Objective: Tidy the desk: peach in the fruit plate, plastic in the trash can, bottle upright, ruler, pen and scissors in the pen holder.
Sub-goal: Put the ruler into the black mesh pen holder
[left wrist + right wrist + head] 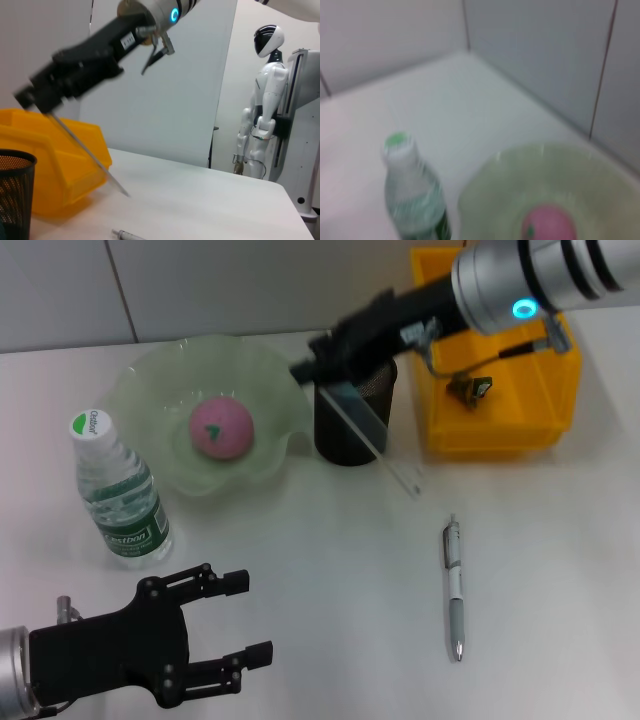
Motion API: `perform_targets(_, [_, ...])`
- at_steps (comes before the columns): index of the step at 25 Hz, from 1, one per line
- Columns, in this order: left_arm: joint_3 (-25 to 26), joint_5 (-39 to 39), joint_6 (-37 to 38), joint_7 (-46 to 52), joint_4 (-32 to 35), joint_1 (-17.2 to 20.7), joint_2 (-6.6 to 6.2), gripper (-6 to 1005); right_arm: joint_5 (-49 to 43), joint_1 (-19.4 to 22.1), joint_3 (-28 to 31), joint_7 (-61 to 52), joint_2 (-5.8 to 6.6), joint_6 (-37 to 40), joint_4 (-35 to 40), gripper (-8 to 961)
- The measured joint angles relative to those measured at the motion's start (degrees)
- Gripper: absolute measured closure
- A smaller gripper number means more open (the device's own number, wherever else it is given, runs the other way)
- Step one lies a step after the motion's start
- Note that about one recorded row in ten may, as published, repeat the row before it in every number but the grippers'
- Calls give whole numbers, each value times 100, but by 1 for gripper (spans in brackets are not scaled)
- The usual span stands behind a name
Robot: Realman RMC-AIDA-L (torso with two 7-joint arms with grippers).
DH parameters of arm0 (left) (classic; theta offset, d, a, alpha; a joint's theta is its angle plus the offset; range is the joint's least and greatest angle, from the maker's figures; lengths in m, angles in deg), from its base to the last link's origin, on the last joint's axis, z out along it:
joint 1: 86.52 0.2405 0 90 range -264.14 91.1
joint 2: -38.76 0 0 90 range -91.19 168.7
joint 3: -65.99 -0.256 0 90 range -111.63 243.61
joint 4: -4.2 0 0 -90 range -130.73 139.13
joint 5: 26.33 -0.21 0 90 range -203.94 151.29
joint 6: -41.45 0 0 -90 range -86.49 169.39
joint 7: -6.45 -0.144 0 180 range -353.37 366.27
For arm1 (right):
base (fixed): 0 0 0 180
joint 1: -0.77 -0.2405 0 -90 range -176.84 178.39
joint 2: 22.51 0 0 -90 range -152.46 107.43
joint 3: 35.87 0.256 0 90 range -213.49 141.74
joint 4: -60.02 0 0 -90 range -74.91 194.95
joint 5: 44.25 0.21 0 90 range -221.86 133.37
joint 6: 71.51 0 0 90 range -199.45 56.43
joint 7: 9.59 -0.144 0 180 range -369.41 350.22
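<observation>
the right gripper (322, 362) is above the rim of the black mesh pen holder (352, 435) and pinches the top end of the clear ruler (372, 442). the ruler slants down outside the holder, its low end near the table (320, 620). the left gripper (238, 618) hovers low at the near edge, its fingers spread, holding nothing. the peach (220, 427) lies in the green fruit plate (150, 380). the bottle (118, 490) stands upright beside the plate. the pen (455, 588) lies flat on the table. a yellow bin (500, 425) is to the right of the holder.
</observation>
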Motion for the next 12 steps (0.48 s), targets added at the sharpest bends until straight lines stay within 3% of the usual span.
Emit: perform_targets(12, [15, 0, -48, -72, -1, -19, 9, 212, 835, 220, 78, 367, -9, -1464, 153, 552])
